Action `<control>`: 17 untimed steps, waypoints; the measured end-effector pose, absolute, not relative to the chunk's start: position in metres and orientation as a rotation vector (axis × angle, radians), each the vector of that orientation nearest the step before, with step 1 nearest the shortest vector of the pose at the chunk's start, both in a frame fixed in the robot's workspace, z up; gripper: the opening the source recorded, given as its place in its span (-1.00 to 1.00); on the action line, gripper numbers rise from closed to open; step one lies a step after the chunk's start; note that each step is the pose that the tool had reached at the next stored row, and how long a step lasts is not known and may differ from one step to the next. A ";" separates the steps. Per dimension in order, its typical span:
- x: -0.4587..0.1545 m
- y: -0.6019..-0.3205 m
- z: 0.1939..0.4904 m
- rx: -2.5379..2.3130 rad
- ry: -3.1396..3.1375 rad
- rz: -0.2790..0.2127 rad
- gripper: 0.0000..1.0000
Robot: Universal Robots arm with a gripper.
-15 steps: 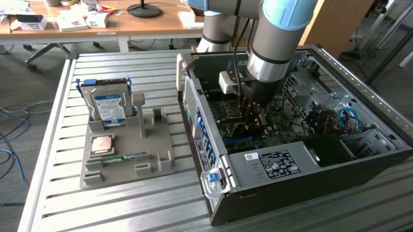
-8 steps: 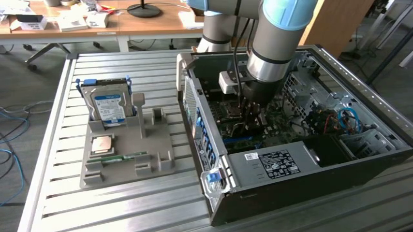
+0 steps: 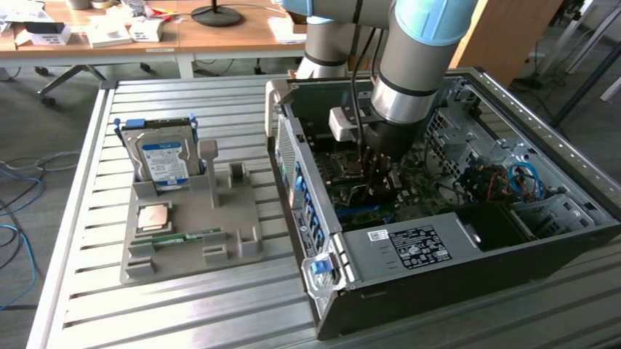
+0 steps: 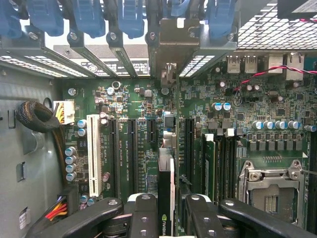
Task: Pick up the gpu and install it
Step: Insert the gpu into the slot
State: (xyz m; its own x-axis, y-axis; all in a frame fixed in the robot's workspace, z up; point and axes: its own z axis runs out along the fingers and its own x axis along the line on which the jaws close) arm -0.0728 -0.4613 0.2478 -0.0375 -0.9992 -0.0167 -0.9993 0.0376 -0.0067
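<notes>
Exterior view: arm (image 3: 417, 65) reaches down into open PC case (image 3: 417, 298), which lies on its side on the slatted bench (image 3: 194, 305) toward the exterior view's right edge. Gripper (image 3: 379, 174) is low inside the case, just over the motherboard (image 3: 350, 193). Grey tray (image 3: 233, 218) sits beside the case toward the exterior view's left edge of the bench and carries an upright hard drive (image 3: 163, 156), a CPU (image 3: 155, 217) and a memory stick (image 3: 185, 237), none of them being touched. Wrist view: the black fingers (image 4: 143, 208) are clenched on the gpu (image 4: 165, 178), one on each face, and the card is seen edge-on between them. The card stands upright on its long edge over the motherboard, between the black expansion slots (image 4: 132, 153) and the memory slots (image 4: 220, 163). Its metal end bracket (image 4: 168, 74) reaches the case's rear wall under the blue clips (image 4: 84, 15). It looks lined up with a slot, but I cannot tell if the contact edge is fully seated. The empty CPU socket (image 4: 270, 188) is well apart from it. Handling, as a judgement: the card is light, stiff, thin and fragile, and its flat faces are slippery. Best hold is mid-length on the board near the top edge, clear of the contact edge and small parts, pushing straight with no twist or the board may flex or jam.
</notes>
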 end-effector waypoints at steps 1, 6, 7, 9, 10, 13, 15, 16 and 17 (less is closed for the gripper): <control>-0.073 -0.461 0.248 -2.168 2.251 0.011 -0.47; -0.073 -0.461 0.248 -2.168 2.251 0.011 -0.47; -0.073 -0.461 0.248 -2.168 2.251 0.011 -0.47; -0.073 -0.461 0.248 -2.168 2.251 0.011 -0.47; -0.073 -0.461 0.248 -2.168 2.251 0.011 -0.47; -0.073 -0.461 0.248 -2.168 2.251 0.011 -0.47; -0.073 -0.461 0.248 -2.168 2.251 0.011 -0.47; -0.073 -0.461 0.248 -2.168 2.251 0.011 -0.47; -0.073 -0.461 0.248 -2.167 2.250 0.011 -0.47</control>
